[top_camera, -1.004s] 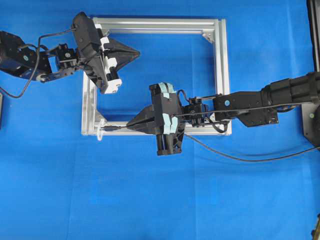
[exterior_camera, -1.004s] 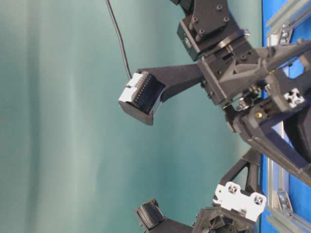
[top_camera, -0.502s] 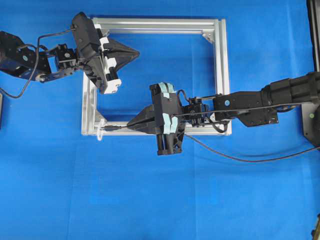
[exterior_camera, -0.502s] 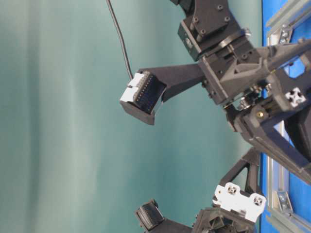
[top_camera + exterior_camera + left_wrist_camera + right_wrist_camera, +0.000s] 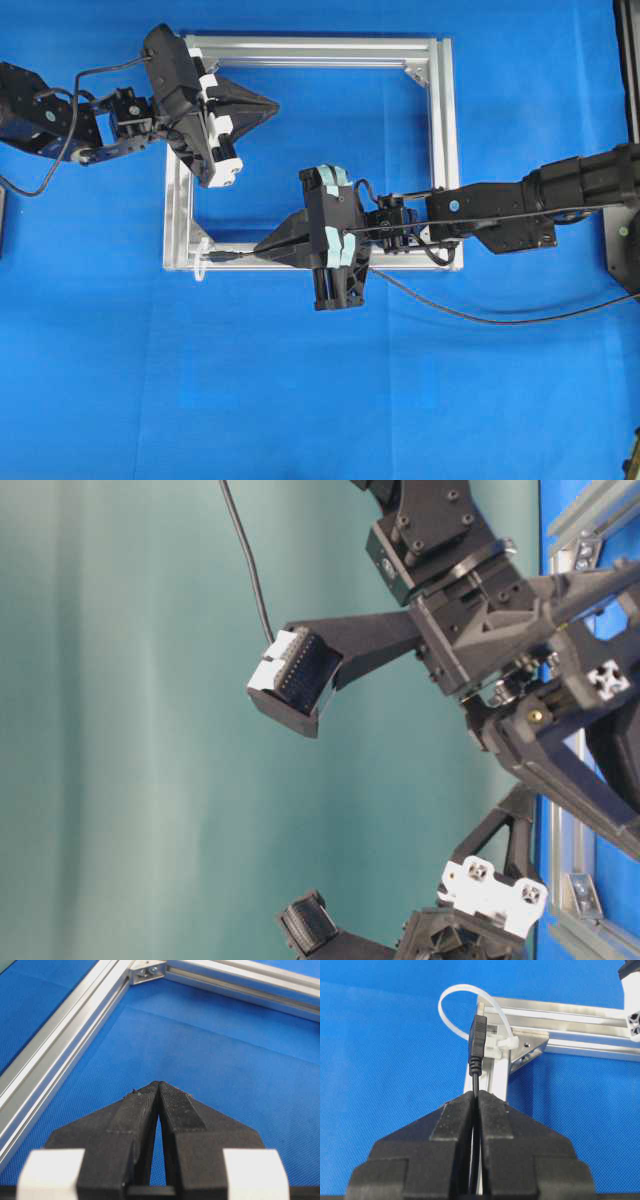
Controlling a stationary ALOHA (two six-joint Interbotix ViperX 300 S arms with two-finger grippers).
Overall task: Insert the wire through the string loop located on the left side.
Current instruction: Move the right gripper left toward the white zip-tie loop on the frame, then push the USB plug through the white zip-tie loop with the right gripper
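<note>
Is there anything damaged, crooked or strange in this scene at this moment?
Nothing stands out. The frame lies flat and square, the string loop stands whole at its corner, and the right tool pinches the wire straight, plug before the loop.

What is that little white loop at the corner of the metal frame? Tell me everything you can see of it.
The white loop is a thin, whitish, slightly see-through plastic strip bent into a rounded ring, like a cable tie. Its ends meet in a small white block against the silver frame, at the frame's near-left corner in the overhead view. The ring sticks out past the corner, above the blue mat. The black plug of the wire, held in the right gripper, overlaps the ring; whether they touch I cannot tell.
</note>
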